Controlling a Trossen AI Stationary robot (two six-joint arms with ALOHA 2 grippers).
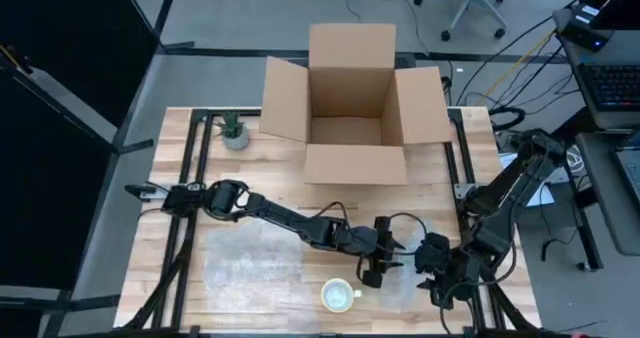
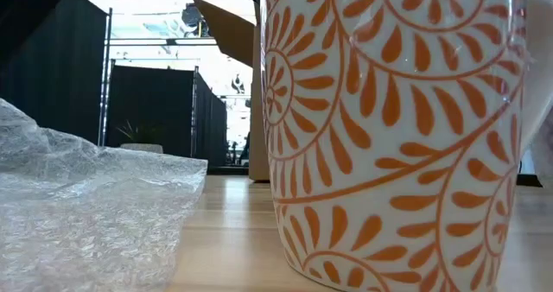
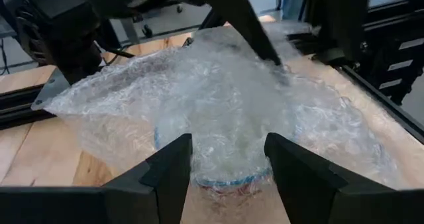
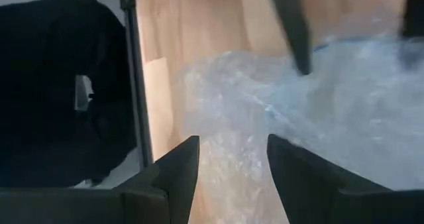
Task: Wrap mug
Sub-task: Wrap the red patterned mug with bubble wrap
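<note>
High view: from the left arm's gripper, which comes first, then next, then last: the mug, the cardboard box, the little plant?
From the left gripper:
1. Mug, just beside it near the table's front edge.
2. Cardboard box, at the table's back.
3. Plant, back left corner.

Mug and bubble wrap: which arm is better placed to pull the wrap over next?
Left, probably. The left gripper hangs open nearest the mug, fingers straddling the bubble wrap. The right gripper, also open, sits farther away.
</note>
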